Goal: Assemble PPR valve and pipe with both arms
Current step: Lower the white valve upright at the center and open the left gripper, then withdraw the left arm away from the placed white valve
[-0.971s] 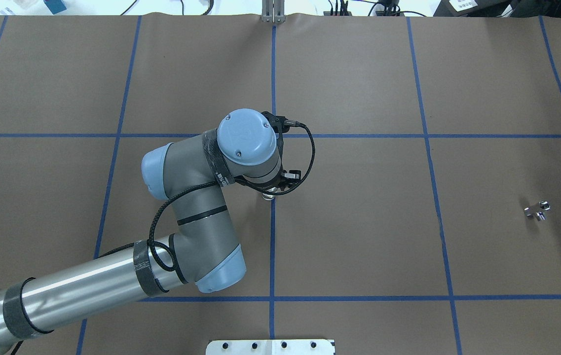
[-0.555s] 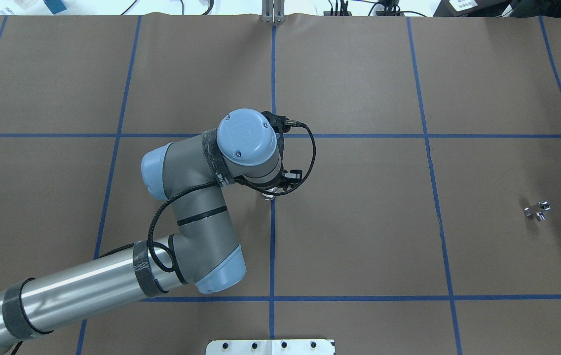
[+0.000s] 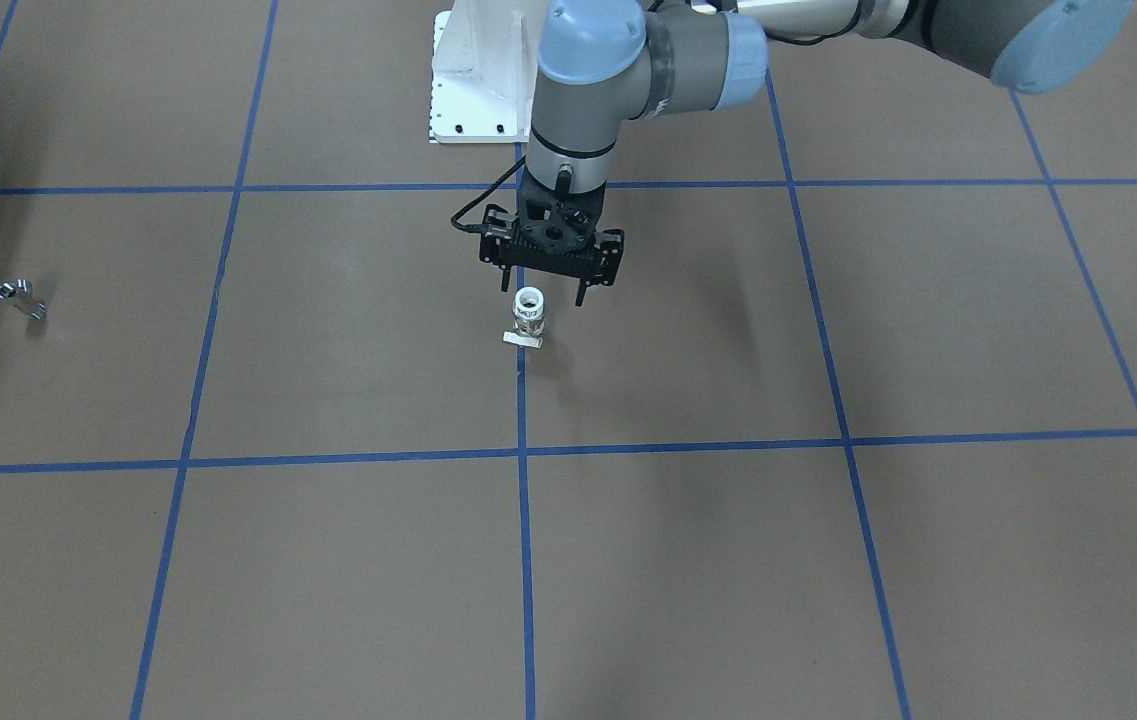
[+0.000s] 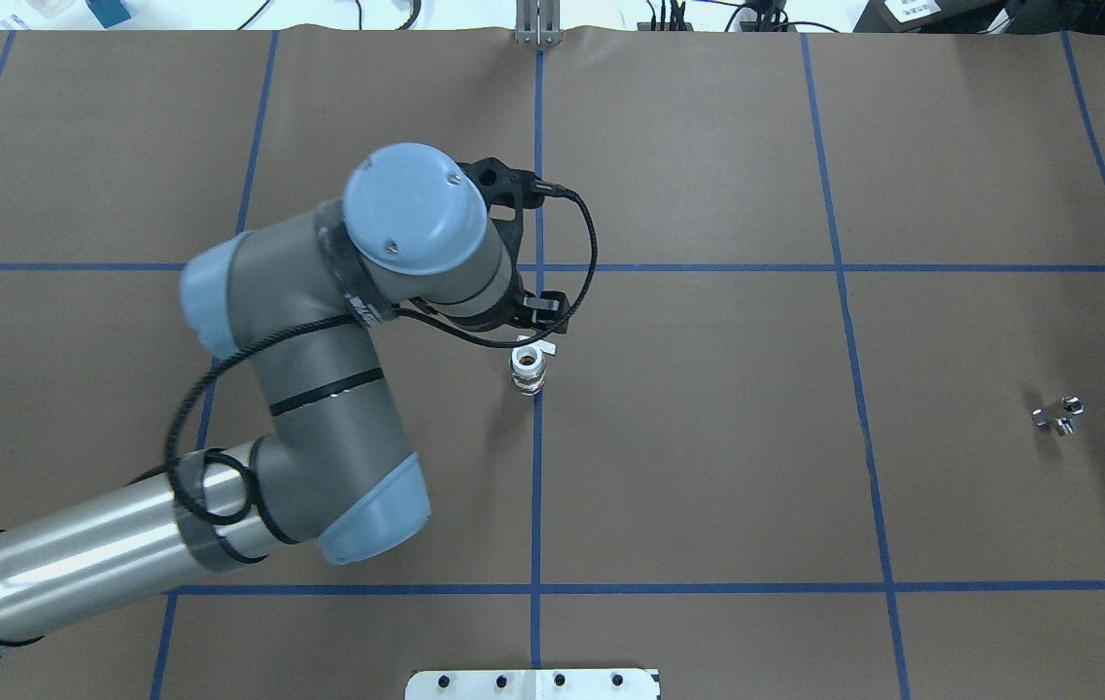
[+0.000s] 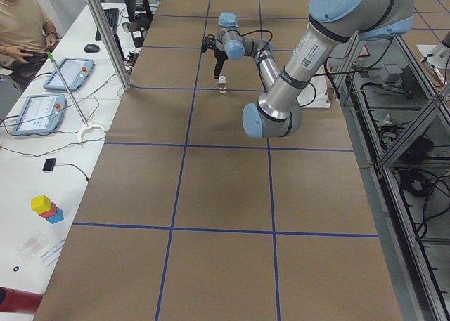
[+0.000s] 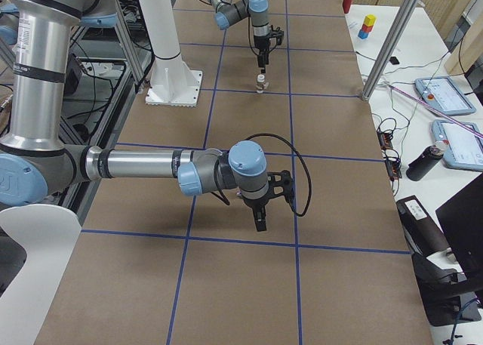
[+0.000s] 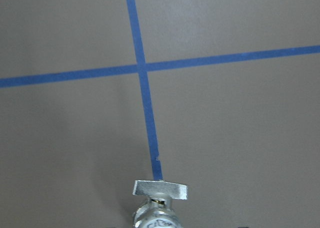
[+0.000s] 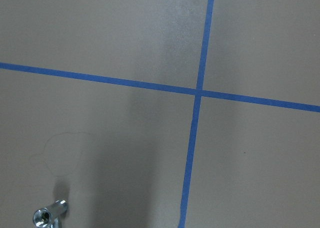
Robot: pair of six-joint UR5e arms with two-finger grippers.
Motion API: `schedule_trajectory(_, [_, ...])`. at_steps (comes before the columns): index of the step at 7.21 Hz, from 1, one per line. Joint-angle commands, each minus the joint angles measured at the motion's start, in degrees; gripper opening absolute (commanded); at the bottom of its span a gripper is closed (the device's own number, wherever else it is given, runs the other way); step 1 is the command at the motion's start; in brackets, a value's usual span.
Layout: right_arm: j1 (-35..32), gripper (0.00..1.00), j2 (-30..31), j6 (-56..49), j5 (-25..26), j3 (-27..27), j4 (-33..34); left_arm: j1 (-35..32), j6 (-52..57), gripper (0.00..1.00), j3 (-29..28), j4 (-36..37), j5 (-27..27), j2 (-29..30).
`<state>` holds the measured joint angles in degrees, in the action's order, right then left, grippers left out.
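A small white-and-metal valve piece (image 3: pixel 528 318) stands upright on the brown table at the centre tape line. It also shows in the overhead view (image 4: pixel 528 369) and at the bottom of the left wrist view (image 7: pixel 159 203). My left gripper (image 3: pixel 548 292) hangs just above it, open, with its fingers apart on either side of the top and not touching it. A small shiny metal fitting (image 4: pixel 1057 413) lies far to the right, alone; it also shows in the right wrist view (image 8: pixel 47 217). My right gripper (image 6: pixel 260 217) shows in the exterior right view, and it is open.
The white bolted pedestal (image 3: pixel 473 90) stands at the robot's side of the table. Blue tape lines (image 4: pixel 537 486) grid the brown surface. A side bench with tablets (image 5: pixel 42 110) and a seated person (image 5: pixel 24 26) lies beyond the table's far edge.
My left arm has risen. The valve piece, mostly hidden under the gripper before, now stands uncovered. The metal fitting has not moved.
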<state>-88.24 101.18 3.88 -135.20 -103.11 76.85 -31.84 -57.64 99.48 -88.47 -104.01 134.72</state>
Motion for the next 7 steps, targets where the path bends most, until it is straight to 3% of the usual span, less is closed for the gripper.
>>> schedule_trajectory(1, [0.00, 1.00, 0.42, -0.27, -1.02, -0.08, -0.21, -6.00, 11.79, 0.99, 17.86, 15.18, -3.27, -5.67])
schedule_trajectory(3, [0.00, 1.00, 2.09, -1.15, -1.03, -0.08, -0.30, -17.66, 32.91, 0.99, 24.60, 17.64, -13.01, -16.62])
schedule_trajectory(6, [1.57, 1.00, 0.88, 4.60, -1.82, -1.12, -0.65, -41.04, 70.72, 1.00, 18.76, 17.11, -24.73, -29.83])
schedule_trajectory(7, [4.19, 1.00, -1.22, 10.91, -2.00, -2.26, -0.65, -45.54, 73.70, 1.00, 18.12, 16.76, -24.93, -33.95])
